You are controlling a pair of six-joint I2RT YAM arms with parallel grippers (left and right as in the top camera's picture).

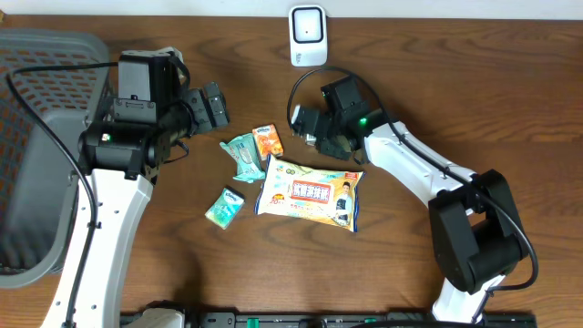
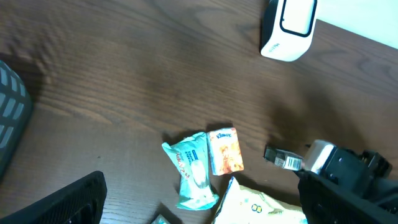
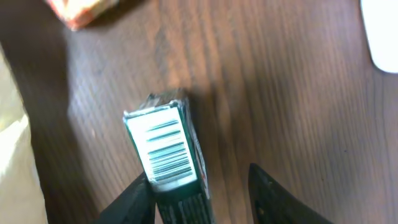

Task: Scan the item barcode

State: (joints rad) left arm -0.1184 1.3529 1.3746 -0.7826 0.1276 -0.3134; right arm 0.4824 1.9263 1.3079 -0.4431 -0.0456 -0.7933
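The item is a small dark green box (image 3: pixel 177 199) with a white barcode label (image 3: pixel 163 149) facing up in the right wrist view. It sits between the fingers of my right gripper (image 3: pixel 198 177), leaning against the left finger (image 3: pixel 134 199). A clear gap separates it from the right finger (image 3: pixel 273 193), so the jaws are open. From overhead the box (image 1: pixel 308 137) and right gripper (image 1: pixel 319 138) lie below the white scanner (image 1: pixel 308 36). The left wrist view also shows the box (image 2: pixel 283 158) and scanner (image 2: pixel 289 28). My left gripper (image 1: pixel 215 105) is wide open and holds nothing.
On the wood lie a teal packet (image 1: pixel 244 155), an orange packet (image 1: pixel 268 140), a large wipes pack (image 1: pixel 311 193) and a small teal packet (image 1: pixel 224 206). A grey mesh basket (image 1: pixel 36 55) fills the far left.
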